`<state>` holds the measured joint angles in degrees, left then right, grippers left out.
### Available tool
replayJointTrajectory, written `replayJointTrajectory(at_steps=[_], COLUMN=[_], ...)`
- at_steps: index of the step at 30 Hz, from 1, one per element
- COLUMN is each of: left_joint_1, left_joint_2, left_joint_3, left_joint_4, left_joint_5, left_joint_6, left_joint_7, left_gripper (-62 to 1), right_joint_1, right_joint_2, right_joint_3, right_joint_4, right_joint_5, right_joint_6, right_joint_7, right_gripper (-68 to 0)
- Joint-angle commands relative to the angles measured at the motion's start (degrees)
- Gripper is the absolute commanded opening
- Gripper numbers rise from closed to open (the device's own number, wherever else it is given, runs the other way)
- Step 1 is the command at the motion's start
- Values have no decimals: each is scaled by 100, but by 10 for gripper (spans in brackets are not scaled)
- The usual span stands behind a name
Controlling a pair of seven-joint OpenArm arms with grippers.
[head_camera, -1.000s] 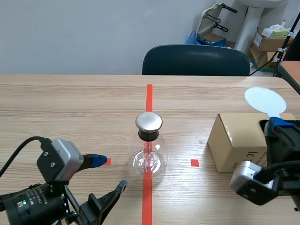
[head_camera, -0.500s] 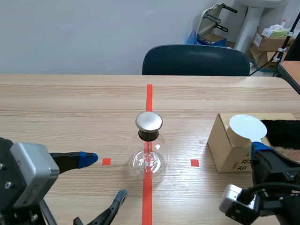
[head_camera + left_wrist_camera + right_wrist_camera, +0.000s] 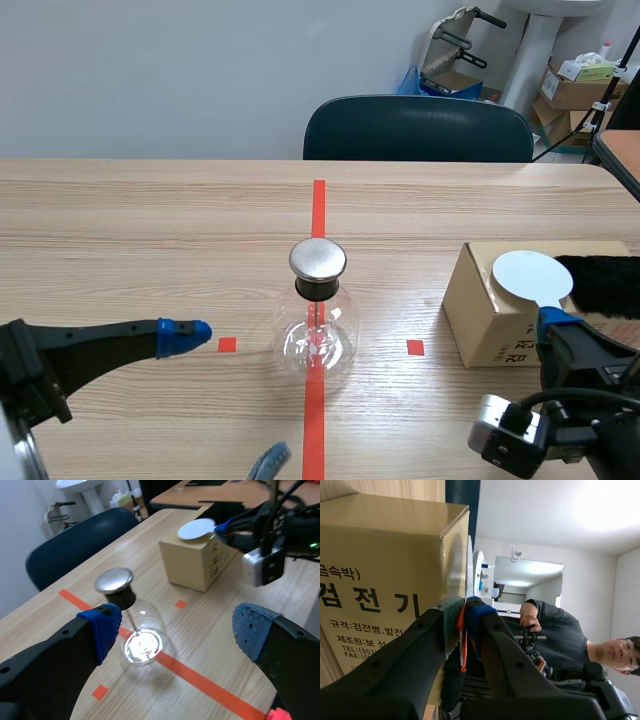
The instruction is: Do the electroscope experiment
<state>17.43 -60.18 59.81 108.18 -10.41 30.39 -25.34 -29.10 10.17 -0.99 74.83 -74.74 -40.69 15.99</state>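
The electroscope [image 3: 318,325] is a clear glass flask with a round metal cap [image 3: 318,260], standing on the red tape line at mid-table. It also lies ahead of my open left gripper [image 3: 177,627], between the fingers' lines; in the scene view that gripper [image 3: 228,400] is low at the left. My right gripper [image 3: 558,322] is shut on the thin orange handle [image 3: 462,630] of a white disc paddle [image 3: 532,275]. The disc is held flat just over the top of a cardboard box [image 3: 490,305]. Black fur [image 3: 602,285] lies on the box top.
A dark blue chair [image 3: 418,128] stands behind the table's far edge. Small red tape squares [image 3: 415,347] flank the flask. A person [image 3: 555,630] is visible in the background of the right wrist view. Boxes and equipment [image 3: 575,85] fill the far right corner.
My right gripper brought the white disc down and left, from above the box to just over its top. The left arm swung closer to the camera, its fingers spreading wider.
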Motion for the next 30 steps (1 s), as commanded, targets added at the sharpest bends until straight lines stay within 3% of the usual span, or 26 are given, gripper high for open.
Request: replayJointTrajectory(at_steps=[1, 7, 23, 26, 30], left_joint_1=[24, 35, 33, -13, -72], left_joint_2=[31, 31, 31, 33, 28], left_joint_3=[-24, -24, -26, -24, -24], left_joint_4=[129, 164, 164, 166, 166], left_joint_5=[-22, -181, -702, -702, -997], left_joint_6=[9, 39, 203, 205, 308], left_joint_7=[-61, 63, 256, 245, 247], left_gripper=[-127, -127, -127, -127, -127], right_joint_1=[72, 101, 149, 149, 149], right_joint_2=[61, 63, 74, 74, 74], right_joint_3=[-9, -9, -9, -9, -9], right_joint_4=[42, 42, 42, 42, 42], right_joint_5=[-33, -55, -48, -35, -28], right_joint_6=[48, 319, 345, 345, 345], right_joint_7=[-37, -22, -42, -42, -42], right_gripper=[-665, -665, -655, -538, -265])
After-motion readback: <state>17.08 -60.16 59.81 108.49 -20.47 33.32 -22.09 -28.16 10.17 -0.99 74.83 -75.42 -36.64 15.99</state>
